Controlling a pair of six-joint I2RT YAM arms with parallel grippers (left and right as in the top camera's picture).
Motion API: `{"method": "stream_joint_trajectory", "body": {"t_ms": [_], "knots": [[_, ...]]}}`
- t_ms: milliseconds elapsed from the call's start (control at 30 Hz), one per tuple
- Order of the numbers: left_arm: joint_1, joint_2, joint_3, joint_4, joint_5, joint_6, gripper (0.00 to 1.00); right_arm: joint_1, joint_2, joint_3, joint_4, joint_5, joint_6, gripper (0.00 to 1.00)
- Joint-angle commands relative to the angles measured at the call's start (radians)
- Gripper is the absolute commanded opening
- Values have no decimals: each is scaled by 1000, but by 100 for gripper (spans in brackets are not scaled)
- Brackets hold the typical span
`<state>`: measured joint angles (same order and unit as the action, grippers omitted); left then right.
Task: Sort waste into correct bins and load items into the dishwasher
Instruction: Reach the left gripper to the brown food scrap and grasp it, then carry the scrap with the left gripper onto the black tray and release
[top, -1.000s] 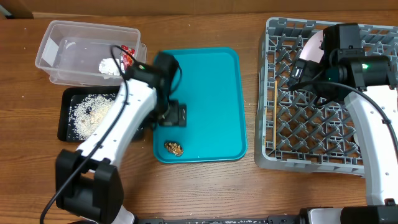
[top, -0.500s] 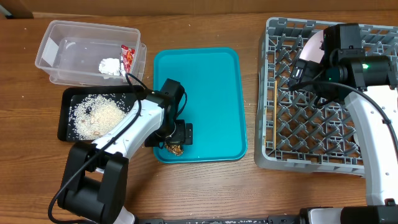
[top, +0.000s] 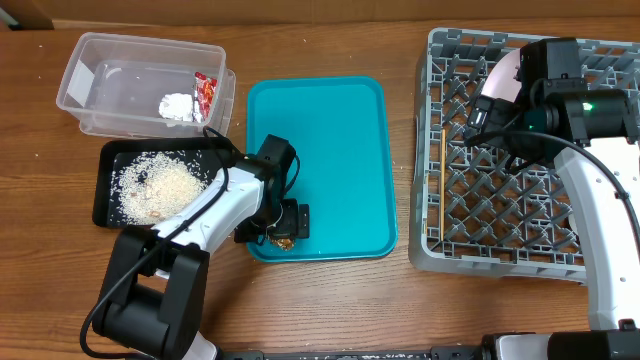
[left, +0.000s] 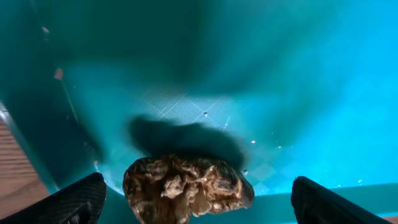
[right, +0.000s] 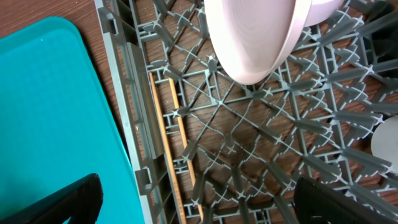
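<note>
The brown food scrap (top: 281, 240) (left: 186, 186) lies at the near edge of the teal serving tray. My left gripper (top: 284, 224) (left: 196, 205) is open, its fingers on either side of the scrap, not touching it. The clear tub (top: 100, 70) holds the red wrapper (top: 205, 90) and the white paper wad (top: 178, 107). The black tray (top: 105, 160) holds loose rice (top: 155, 186). My right gripper (top: 478, 125) (right: 199, 208) is open and empty over the grey dish rack (top: 440, 245) (right: 124, 50). A white plate (right: 261, 31) stands in the rack, and two chopsticks (right: 171, 137) lie along its left side.
The teal serving tray (top: 345, 150) (right: 56, 112) lies between the bins and the rack. A white dish edge (right: 385, 143) shows at the right of the rack. Bare wooden table (top: 320, 300) runs along the front.
My left arm moved slightly toward the tray's near edge, and the open gripper lowered around the brown scrap. The right arm has not moved.
</note>
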<state>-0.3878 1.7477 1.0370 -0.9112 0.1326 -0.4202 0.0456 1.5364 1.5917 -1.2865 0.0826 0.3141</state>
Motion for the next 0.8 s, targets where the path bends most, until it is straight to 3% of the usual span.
{"method": "stream_joint_trajectory", "body": {"t_ms": [0, 167, 467, 767], "knots": [[-8, -14, -14, 10, 18, -14, 96, -7, -7, 18, 2, 5, -1, 100], [-12, -14, -19, 11, 18, -33, 84, -7, -6, 18, 2, 5, -1, 100], [-21, -14, -71, 76, 15, -48, 80, -7, -6, 18, -1, 5, -1, 100], [-21, -14, -73, 81, 14, -48, 47, -7, -6, 18, -2, 5, -1, 100]]}}
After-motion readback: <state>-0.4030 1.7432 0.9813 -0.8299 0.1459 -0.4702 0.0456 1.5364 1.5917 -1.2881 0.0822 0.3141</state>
